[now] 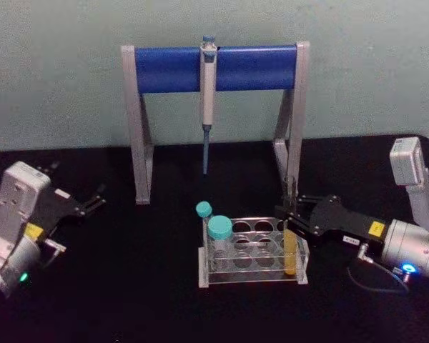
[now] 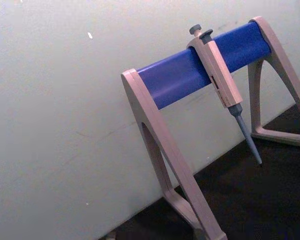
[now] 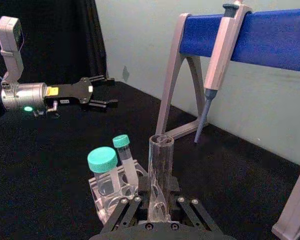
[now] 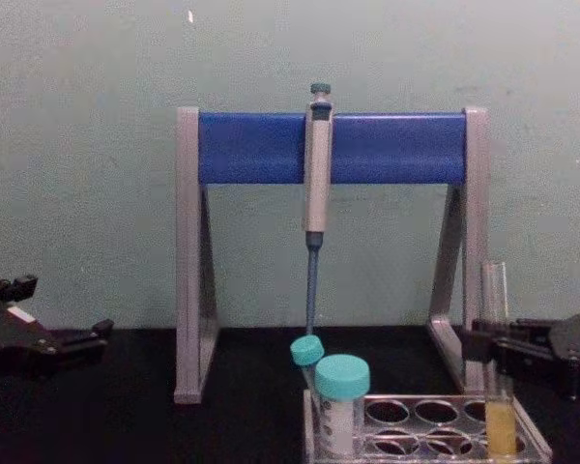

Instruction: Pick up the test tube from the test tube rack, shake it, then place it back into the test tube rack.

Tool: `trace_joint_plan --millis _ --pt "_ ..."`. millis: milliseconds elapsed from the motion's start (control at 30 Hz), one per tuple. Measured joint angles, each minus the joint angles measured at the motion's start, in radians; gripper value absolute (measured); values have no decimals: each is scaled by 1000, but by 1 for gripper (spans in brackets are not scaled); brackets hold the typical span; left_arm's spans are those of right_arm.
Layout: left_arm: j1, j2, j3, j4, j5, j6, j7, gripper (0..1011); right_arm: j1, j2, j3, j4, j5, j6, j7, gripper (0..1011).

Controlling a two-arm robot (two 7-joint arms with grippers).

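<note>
Test tube (image 1: 292, 251), a long slim clear glass tube with yellow-orange liquid low down, stands upright in the right end hole of the low clear plastic test tube rack (image 1: 252, 274) on the black table (image 1: 129, 300). Right gripper (image 1: 294, 216) has its jaws clamped on the tube's upper part. Left gripper (image 1: 94, 201) (jaws apart) hovers far left.

We see a plain pale green wall (image 1: 57, 71) behind a black counter (image 1: 129, 300). On the counter by the wall stands a grey-and-blue pipette stand (image 1: 214, 68) holding one pipette (image 1: 208, 86).
</note>
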Motion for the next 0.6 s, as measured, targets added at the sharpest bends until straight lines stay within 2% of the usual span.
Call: trace_joint_plan --millis 600 --pt "0 0 0 0 0 0 0 1001 2 -2 -3 3 -2 8 -8 233"
